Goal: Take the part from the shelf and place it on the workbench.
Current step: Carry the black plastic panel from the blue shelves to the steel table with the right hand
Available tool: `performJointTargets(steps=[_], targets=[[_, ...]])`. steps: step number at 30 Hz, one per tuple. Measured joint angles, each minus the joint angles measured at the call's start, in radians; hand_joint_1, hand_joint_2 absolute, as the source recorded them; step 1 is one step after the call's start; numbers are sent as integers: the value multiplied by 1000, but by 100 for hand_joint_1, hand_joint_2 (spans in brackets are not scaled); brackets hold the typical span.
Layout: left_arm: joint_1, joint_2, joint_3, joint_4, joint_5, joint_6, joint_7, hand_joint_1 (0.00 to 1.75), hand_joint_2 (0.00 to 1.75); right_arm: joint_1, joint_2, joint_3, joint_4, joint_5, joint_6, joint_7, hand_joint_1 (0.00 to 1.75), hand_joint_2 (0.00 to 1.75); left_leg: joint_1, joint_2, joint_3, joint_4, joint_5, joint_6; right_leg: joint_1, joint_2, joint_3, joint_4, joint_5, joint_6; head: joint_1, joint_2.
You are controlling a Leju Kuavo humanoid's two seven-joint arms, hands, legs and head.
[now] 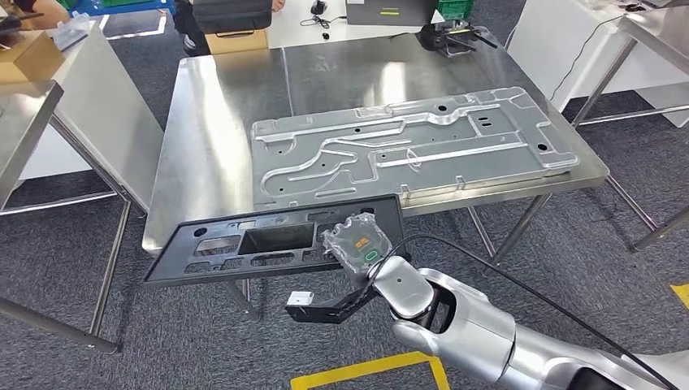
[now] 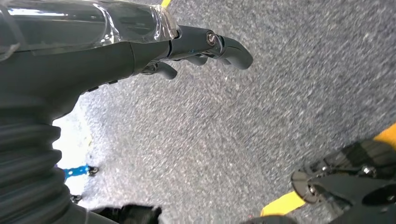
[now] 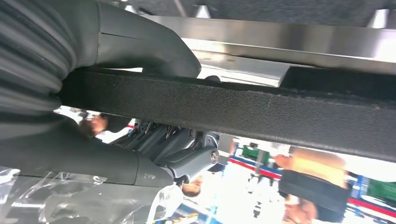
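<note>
Fingers (image 1: 357,248) of the right hand (image 1: 363,250) were clamped on the black part (image 1: 272,241), held at the desk's (image 1: 219,130) near edge. Left hand (image 2: 140,51) was seen empty, fingers loosely apart. From the right wrist, the part's stiff, black rim (image 3: 243,109) was pinched; one-ended holding may tip it.
</note>
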Motion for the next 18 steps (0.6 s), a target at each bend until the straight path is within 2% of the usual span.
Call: performJointTargets(steps=[2,6,8,12,18], targets=[[6,0,0,0,2,2,1,0,175,0,-12,-2,-15,8,16,19,175,175,1,1,2,-3,2,10,2,1,0,-1,1,-1,0,0],[8,0,4,0,10,5,1,0,175,0,-45,-7,-54,24,46,56,175,175,2,2,7,-12,4,6,6,2,0,0,-1,-10,0,0],[11,0,5,0,14,6,0,0,175,1,-64,-9,-76,30,62,69,175,175,3,2,8,-14,5,-1,7,2,0,0,-2,-12,0,0],[15,-2,6,0,16,7,-2,0,175,4,-98,-16,-113,40,87,84,175,175,6,2,8,-15,4,-23,10,2,0,1,-3,-14,0,0],[17,-5,6,0,17,13,-5,0,175,6,-127,-26,-149,51,109,94,175,175,4,2,8,-15,3,-28,8,2,1,0,-2,-15,0,0]])
